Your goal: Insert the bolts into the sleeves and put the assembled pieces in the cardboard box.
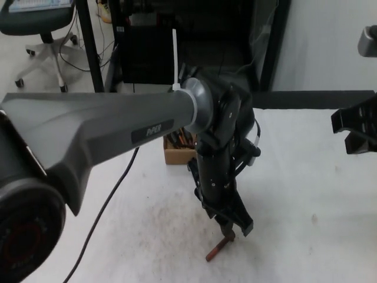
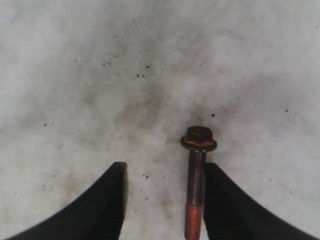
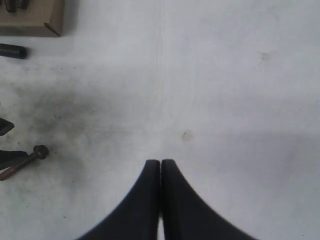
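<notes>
On the bench: one bolt (image 2: 196, 185) | left pincer (image 2: 165, 167) spread, astride it | right pincer (image 3: 160, 163) clenched, empty | one cardboard box (image 1: 177, 156)

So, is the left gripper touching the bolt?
Cannot tell. Left wrist view: the bolt lies between the left gripper's open fingers, close beside one; no clear gap or contact.

Bolt (image 2: 196, 175) — threaded end in frame.

One rust-brown flanged hex-head steel bolt (image 2: 196, 180), one black cylindrical sleeve (image 3: 11, 51), one brown cardboard box (image 3: 40, 20); the dark pieces (image 1: 178, 140) inside the box cannot be counted.
</notes>
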